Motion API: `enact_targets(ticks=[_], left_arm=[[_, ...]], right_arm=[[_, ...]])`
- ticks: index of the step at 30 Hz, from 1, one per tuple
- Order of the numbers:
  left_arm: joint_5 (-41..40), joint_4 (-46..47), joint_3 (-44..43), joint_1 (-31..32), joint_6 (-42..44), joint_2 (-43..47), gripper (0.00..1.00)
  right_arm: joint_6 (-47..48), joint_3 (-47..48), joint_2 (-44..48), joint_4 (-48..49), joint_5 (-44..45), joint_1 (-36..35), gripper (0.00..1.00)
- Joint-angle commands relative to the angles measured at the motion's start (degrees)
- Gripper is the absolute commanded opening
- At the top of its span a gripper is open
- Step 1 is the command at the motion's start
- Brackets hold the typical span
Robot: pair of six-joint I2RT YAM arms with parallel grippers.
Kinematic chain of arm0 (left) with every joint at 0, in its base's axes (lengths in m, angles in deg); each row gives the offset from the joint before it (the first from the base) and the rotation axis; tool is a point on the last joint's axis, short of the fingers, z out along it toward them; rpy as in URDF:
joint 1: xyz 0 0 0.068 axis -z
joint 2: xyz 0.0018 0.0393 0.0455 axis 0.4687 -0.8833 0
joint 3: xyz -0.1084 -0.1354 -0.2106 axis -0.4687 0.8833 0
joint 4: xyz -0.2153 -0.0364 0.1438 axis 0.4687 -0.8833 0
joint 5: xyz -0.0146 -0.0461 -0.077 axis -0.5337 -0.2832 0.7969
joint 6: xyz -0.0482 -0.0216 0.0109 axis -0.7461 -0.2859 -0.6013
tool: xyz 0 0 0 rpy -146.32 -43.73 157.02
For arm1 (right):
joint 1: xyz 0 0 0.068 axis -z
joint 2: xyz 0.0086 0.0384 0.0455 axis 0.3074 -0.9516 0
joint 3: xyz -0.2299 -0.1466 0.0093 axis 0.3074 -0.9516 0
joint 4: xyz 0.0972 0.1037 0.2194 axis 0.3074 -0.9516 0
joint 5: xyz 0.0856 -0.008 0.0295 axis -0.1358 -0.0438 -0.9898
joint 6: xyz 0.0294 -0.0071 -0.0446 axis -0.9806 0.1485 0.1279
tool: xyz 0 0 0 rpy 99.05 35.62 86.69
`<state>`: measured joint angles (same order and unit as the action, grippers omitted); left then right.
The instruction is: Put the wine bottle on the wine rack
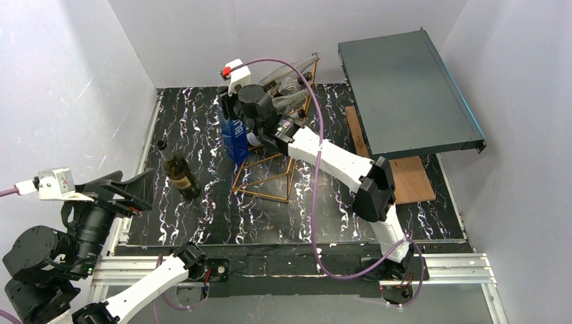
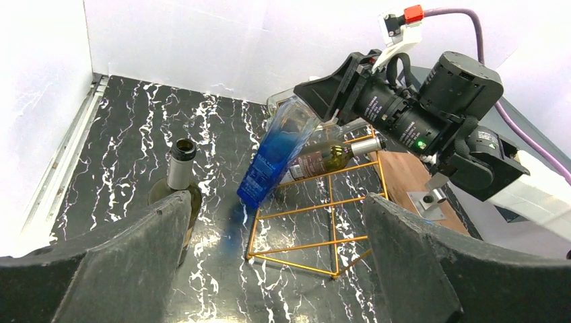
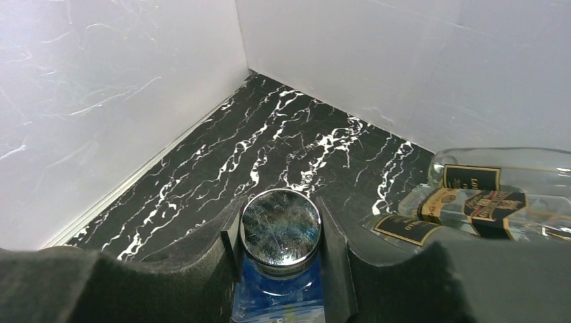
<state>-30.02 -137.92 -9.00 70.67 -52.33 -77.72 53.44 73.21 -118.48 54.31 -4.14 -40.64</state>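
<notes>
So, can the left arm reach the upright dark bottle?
Probably yes: the left pincer is open and the dark green wine bottle stands upright ahead of it, with nothing between them.

The right arm [image 1: 330, 158] stretches from its base at the near edge far forward and to the left, its elbow bent low on the right and its white forearm slanting towards the back. At its end the wrist turns leftward, and the right gripper [image 1: 231, 111] has its fingers [image 3: 168, 282] pressed in on both sides of the capped neck of a tilted blue bottle [image 1: 236, 138], gripping it from the top. The left arm [image 1: 145, 283] sits folded at the near left corner, wrist raised and aimed to the right. The left gripper [image 2: 269, 269] holds nothing, its fingers [image 2: 121, 262] spread wide apart
</notes>
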Motion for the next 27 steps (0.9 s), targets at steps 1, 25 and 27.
enact_targets(ticks=[1,25,27], left_arm=[[-0.7,1.7,0.1,0.2,-0.4,-1.3,0.99],[0.0,2.0,0.4,0.3,-0.9,-2.2,0.99],[0.0,2.0,0.3,0.2,-0.9,-2.4,0.99]], right_arm=[[-0.5,-0.2,9.8,13.0,2.1,0.6,0.01],[-5.4,-15.4,16.6,19.7,5.2,2.9,0.01],[-5.9,-17.0,17.1,20.2,3.4,3.7,0.01]])
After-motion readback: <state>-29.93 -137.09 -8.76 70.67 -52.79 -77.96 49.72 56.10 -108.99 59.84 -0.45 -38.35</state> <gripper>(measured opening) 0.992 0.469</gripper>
